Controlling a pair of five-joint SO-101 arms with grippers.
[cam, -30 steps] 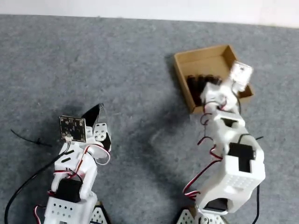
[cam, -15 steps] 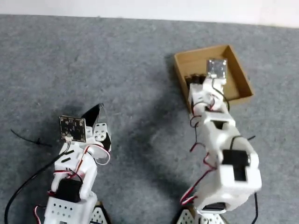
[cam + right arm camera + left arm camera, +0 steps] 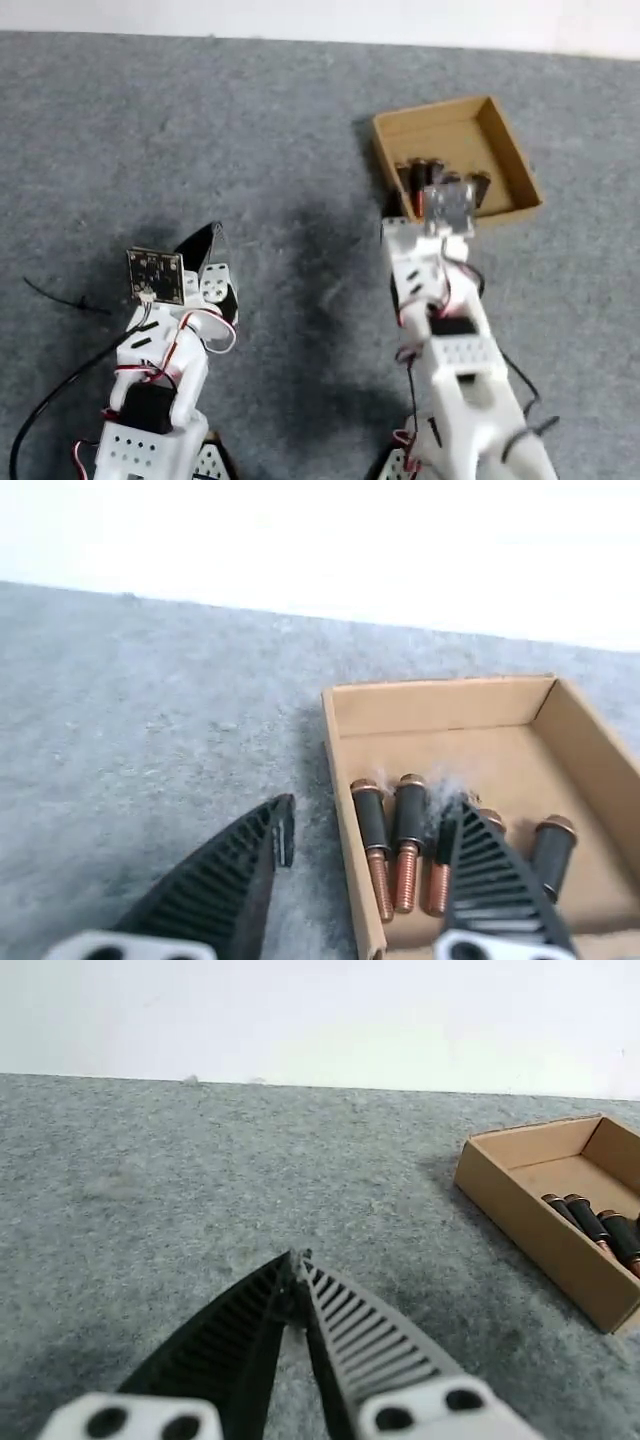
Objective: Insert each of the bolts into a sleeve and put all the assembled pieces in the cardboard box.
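Plain brown cardboard box point(image 3: 440, 705) holds copper-threaded bolts point(image 3: 404, 875) in black sleeves point(image 3: 369, 815), lying side by side. Right claw point(image 3: 375, 825) spread wide, left claw point(image 3: 297, 1260) pressed together over the grey surface point(image 3: 150, 1180).

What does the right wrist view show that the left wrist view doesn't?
Right wrist view: the right arm's jaws open, one of them in front of the cardboard box, which is seen nearly whole with five bolt-and-sleeve pieces lying inside.
Left wrist view: the left arm's jaws shut, tips meeting over the carpet, the box farther off and cut by the picture's edge.
Both: the box, some assembled pieces in it, grey carpet and the pale wall.
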